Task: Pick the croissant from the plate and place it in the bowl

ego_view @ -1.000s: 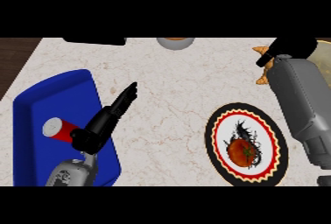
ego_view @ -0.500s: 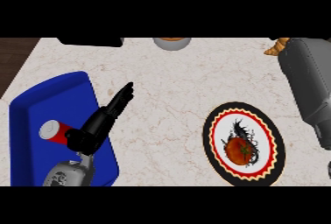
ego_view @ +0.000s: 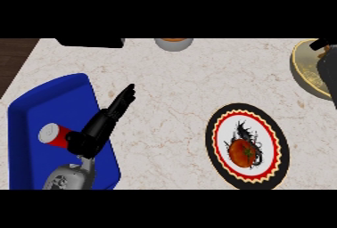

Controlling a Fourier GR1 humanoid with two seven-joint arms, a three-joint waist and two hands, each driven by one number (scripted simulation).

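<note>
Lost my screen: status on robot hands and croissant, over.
Left robot hand open, at blue tray edge. Right robot hand at bowl, mostly cut off. Croissant unseen; plate holds tomato.

No legible text, labels, brands, numbers or signs appear on any item on the desk point(ego_view: 184, 75).

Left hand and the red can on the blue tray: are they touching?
Cannot tell. In the head view the left hand lies right beside the red can on the blue tray; its base overlaps the can's edge, so no gap or contact shows plainly.
</note>
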